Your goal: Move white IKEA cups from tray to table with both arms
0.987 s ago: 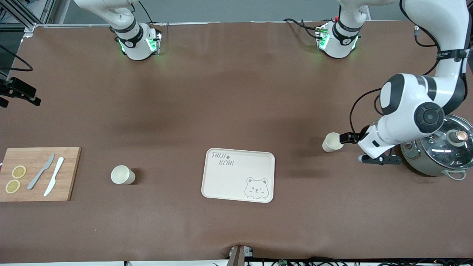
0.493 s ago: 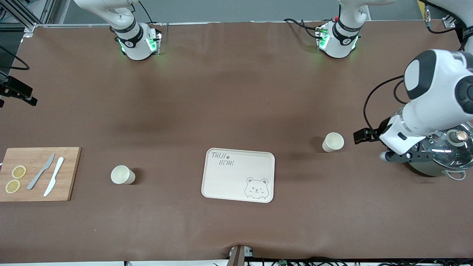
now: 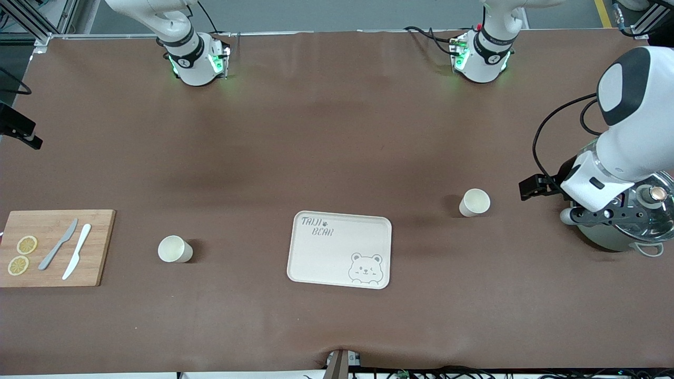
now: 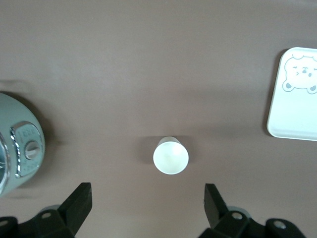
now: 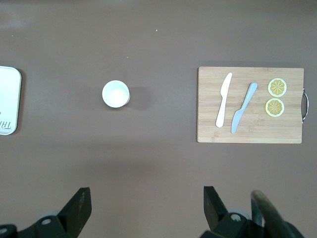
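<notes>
Both white cups point(image 3: 474, 202) point(image 3: 174, 249) stand on the table point(image 3: 337, 131), flanking the empty tray point(image 3: 339, 249). The left pincer point(image 4: 148, 210) hangs wide above one cup, beside the cooker point(image 3: 624, 221); the right pincer point(image 5: 147, 208) gapes high above the table.

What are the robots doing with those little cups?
Both white cups are off the tray and standing on the brown table. One cup sits between the tray and the cutting board, the other near the pot. The left gripper hangs open beside the pot, holding nothing. The right gripper is open high over the table.
</notes>
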Robot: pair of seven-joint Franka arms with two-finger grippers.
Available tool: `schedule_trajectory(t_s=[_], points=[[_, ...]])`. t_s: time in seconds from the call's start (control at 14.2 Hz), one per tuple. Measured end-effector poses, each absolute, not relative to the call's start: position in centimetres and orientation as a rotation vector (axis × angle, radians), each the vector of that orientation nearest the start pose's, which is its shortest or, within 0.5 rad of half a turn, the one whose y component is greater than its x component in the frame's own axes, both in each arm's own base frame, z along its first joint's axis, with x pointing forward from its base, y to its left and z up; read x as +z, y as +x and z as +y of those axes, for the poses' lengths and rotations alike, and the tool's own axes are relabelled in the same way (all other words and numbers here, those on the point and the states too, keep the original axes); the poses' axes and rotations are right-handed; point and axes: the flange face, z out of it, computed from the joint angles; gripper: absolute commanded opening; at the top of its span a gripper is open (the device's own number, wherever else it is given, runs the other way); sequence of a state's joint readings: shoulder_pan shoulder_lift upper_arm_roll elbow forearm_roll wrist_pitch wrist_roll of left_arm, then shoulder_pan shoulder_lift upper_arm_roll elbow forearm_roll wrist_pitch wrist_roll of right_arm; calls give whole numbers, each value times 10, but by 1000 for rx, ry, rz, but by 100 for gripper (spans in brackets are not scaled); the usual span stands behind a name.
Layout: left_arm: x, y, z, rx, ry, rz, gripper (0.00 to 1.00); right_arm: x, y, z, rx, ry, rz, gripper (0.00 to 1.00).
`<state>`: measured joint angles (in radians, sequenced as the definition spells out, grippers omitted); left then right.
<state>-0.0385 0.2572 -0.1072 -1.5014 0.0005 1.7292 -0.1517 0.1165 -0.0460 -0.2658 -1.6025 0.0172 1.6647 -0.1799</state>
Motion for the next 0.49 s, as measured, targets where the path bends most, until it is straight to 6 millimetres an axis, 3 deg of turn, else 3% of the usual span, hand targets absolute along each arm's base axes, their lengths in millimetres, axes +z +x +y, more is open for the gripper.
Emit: schedule_trajectory(t_s=[0.14,0.49], points=[[525,631,-87,30,-3168,-7,100,642,544,-84,-169,-3125,-45,100],[579,611,-81,-48,-3161,104,100,642,542,-87,-158,-3123,7,100]])
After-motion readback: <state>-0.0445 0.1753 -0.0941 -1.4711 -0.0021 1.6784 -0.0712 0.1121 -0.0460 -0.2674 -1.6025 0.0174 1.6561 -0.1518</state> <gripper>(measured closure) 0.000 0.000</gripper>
